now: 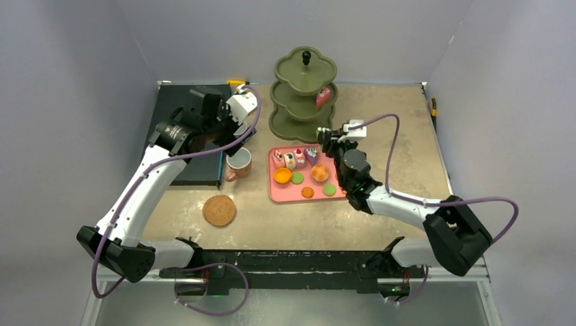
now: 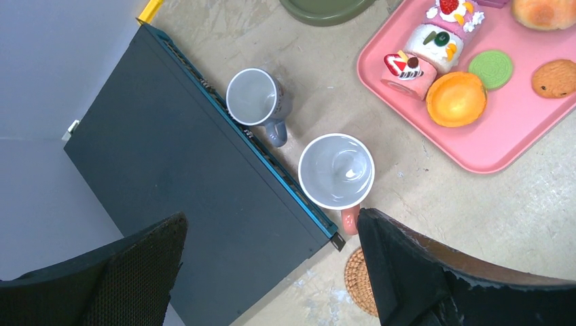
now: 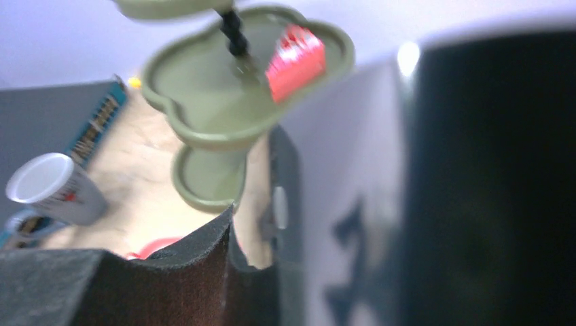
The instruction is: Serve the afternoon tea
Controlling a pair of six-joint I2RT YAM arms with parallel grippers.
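From above, we see sweets [image 1: 282, 176] on the pink tray [image 1: 282, 194], one red cake slice [image 1: 323, 96] on the green stand [image 1: 285, 126], and the right claw [image 1: 329, 140] at the tray's far edge. In the left wrist view, the left claw [image 2: 272, 217] gapes wide apart over the grey mug [image 2: 253, 97] and orange mug [image 2: 336, 171], both upright on the bench [image 2: 435, 204]. The right wrist view is blurred, so we cannot tell whether that claw is apart or clamped.

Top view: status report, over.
Left hand open over orange mug, grey mug. Right hand beside stand, grip unclear. One cake slice on stand, other sweets on tray. Nothing blocking.
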